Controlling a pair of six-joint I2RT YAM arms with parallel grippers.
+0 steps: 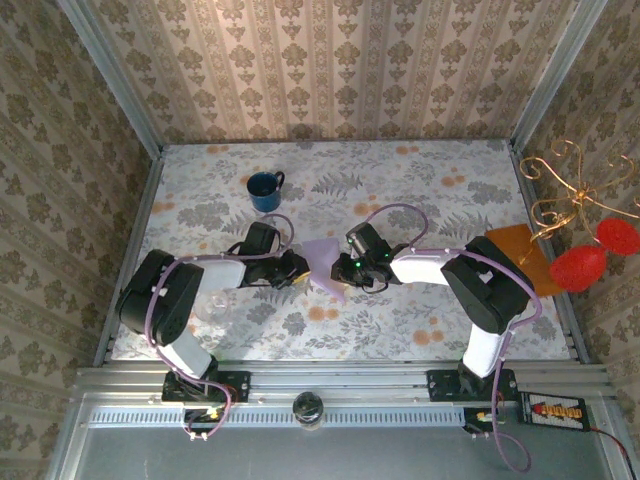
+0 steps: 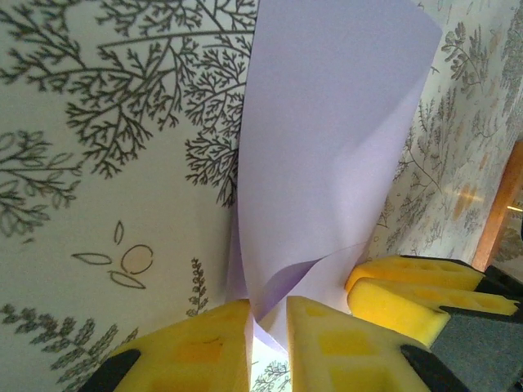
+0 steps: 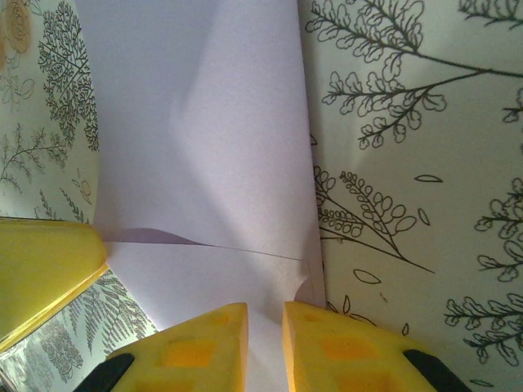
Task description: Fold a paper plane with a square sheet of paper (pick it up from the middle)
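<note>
— Far left?
— Bare floral table (image 1: pixel 200 180) right up to the left wall (image 1: pixel 60 150), with open room behind the left arm (image 1: pixel 165 295). Blue mug (image 1: pixel 265 190) toward the back, upright, handle to the right, close behind the left gripper.

— And the left jaws?
— Part open around the square sheet of paper (image 1: pixel 325 262), one edge low between the left pads (image 2: pixel 196 347). From the left wrist, rises out of the gap as a curved lilac panel, top corner free, side edges clear of the table.

— Middle of the table?
— Sheet there, between the two arms, bent rather than flat. Lower point aimed at the near edge; perhaps brushing the table, hard to judge from above.

— Right jaws?
— Grasping the same sheet from the opposite side, right pads (image 3: pixel 221 343) closed over an edge, a thin crease line running across just above them. Very near the left jaws, yellow tips almost meeting, little room between.

— Further right?
— Right arm (image 1: pixel 480 285) bent back toward its base. Orange-brown flat rectangle (image 1: pixel 515 255) just beyond its elbow, at the right edge of the table, beside a gold wire stand (image 1: pixel 560 190) hung with red ornaments (image 1: pixel 580 268). Plenty of bare table in front of both arms and along the back.
</note>
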